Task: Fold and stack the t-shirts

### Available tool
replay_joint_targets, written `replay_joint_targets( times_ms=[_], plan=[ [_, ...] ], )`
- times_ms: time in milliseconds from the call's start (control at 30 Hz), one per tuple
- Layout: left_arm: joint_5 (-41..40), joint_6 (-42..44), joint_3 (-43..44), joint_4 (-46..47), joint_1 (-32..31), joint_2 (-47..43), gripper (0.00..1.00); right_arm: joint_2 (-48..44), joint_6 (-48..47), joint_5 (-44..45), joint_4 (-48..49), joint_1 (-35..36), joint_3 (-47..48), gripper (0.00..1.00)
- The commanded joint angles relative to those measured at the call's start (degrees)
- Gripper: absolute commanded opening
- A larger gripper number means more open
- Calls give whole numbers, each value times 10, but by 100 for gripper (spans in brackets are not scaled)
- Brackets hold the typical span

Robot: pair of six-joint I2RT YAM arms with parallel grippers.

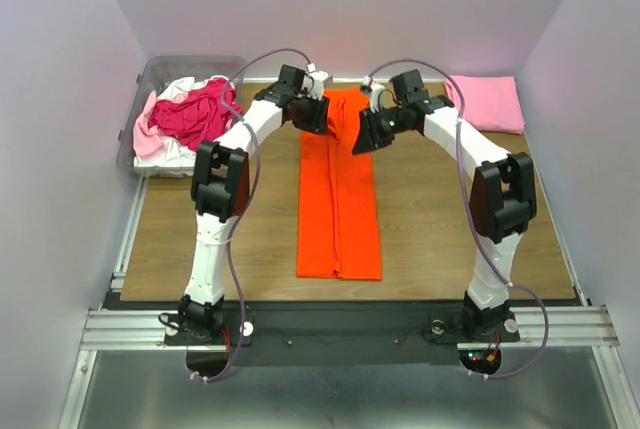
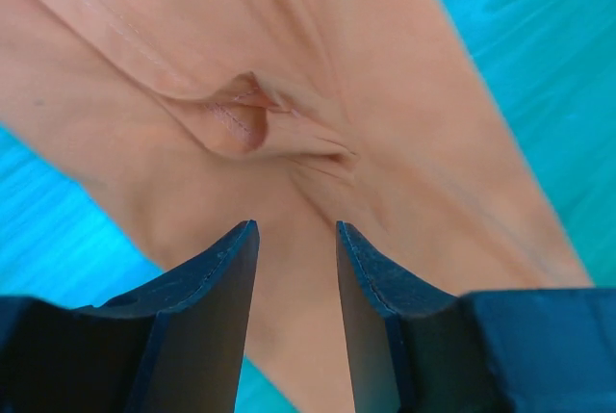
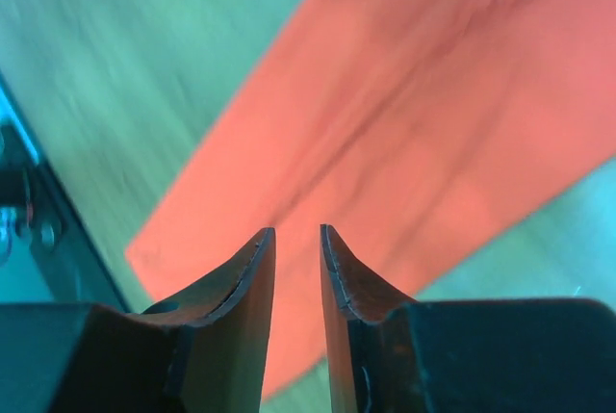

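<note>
The bright orange t-shirt (image 1: 339, 199) lies folded into a long narrow strip down the middle of the table. My left gripper (image 1: 316, 119) hovers over its far left part, jaws open and empty; the left wrist view shows wrinkled orange cloth (image 2: 289, 124) below the gripper (image 2: 296, 225). My right gripper (image 1: 361, 136) hovers over the far right edge. Its jaws (image 3: 296, 230) stand slightly apart with nothing between them, above the orange shirt (image 3: 404, 115). A folded light pink t-shirt (image 1: 487, 102) lies at the back right. Magenta (image 1: 203, 112), pale pink and white shirts fill the bin.
The clear plastic bin (image 1: 150, 74) stands at the back left corner of the wooden table (image 1: 440, 219). White walls close in the back and both sides. A metal rail (image 1: 330, 327) runs along the near edge by the arm bases.
</note>
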Motion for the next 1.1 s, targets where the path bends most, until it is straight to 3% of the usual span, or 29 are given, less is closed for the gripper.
replay_joint_targets(
  times_ms=[0,167,500,833,1067],
  plan=[
    [21,-43,-46,58,3,-105,48,93,70,42,48,7,65,29],
    [44,-69,-95,39,4,-100,41,149,108,69,66,7,100,28],
    [30,-103,-138,69,13,-50,40,200,132,97,109,1,82,27],
    [37,-81,-20,35,39,57,39,259,143,109,117,-15,133,27],
    [40,-73,24,41,40,76,41,290,142,144,119,-33,184,27]
  ],
)
